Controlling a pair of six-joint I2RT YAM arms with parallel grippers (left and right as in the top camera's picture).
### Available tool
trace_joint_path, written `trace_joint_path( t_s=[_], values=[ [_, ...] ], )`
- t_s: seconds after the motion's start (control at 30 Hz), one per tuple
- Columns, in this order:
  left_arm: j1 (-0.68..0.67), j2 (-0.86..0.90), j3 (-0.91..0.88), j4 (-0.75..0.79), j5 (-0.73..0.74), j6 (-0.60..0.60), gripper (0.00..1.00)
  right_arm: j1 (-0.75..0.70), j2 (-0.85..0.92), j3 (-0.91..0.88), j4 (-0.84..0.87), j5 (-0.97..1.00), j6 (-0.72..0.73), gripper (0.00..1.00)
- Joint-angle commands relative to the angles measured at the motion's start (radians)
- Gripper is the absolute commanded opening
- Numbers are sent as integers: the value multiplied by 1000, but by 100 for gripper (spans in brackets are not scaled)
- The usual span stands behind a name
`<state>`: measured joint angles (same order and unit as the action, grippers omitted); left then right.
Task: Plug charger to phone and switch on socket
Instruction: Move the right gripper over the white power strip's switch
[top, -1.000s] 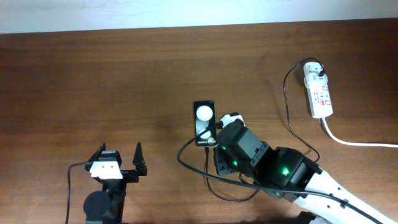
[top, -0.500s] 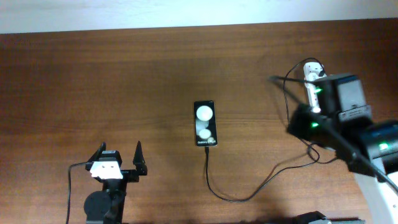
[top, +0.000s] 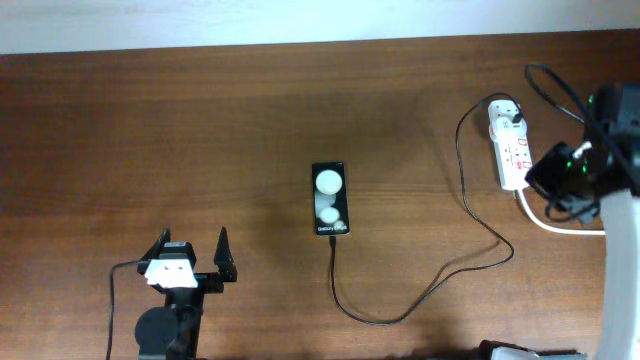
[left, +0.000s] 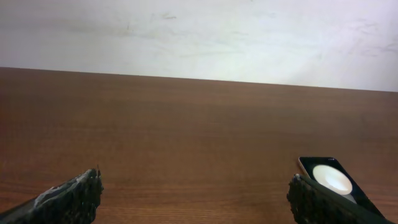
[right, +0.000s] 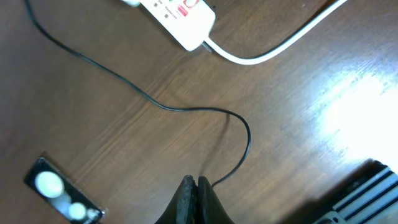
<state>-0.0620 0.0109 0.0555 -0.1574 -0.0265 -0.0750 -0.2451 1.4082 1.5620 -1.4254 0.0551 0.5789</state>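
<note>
Left gripper (top: 193, 243): two black pointed fingers (top: 222, 248), white wrist block (top: 168, 270), black base (top: 165, 328), thin black cable (top: 112, 300). Right arm (top: 620, 260): white link, black housing (top: 560, 178), green indicator light (top: 572, 154), looping black cable (top: 548, 80).

The phone (top: 330, 200), glossy black and mirroring two round lights, lies flat mid-tabletop (top: 200, 130). The charger (top: 440, 285) runs as a thin black cable from the phone's near end, loops toward the near edge, then rises to its white plug head, seated in the socket (top: 513, 152), a narrow white strip near the far right corner.
</note>
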Motion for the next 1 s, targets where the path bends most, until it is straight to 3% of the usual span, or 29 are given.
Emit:
trace_joint_path(
  t_s=[0.0,0.27,0.5,0.97],
  values=[
    [6,-2,-12,3,5,-10,99,-36,99,95,-1,-3,-22,4],
    [6,-2,-12,3,4,-10,99,-173,261,289,24,-21,-22,4],
    [6,-2,-12,3,4,-10,99,-247,305,290,230,-211,-26,4],
    [6,-2,-12,3,5,-10,99,-246,660,290,341,-283,-9,4]
  ],
)
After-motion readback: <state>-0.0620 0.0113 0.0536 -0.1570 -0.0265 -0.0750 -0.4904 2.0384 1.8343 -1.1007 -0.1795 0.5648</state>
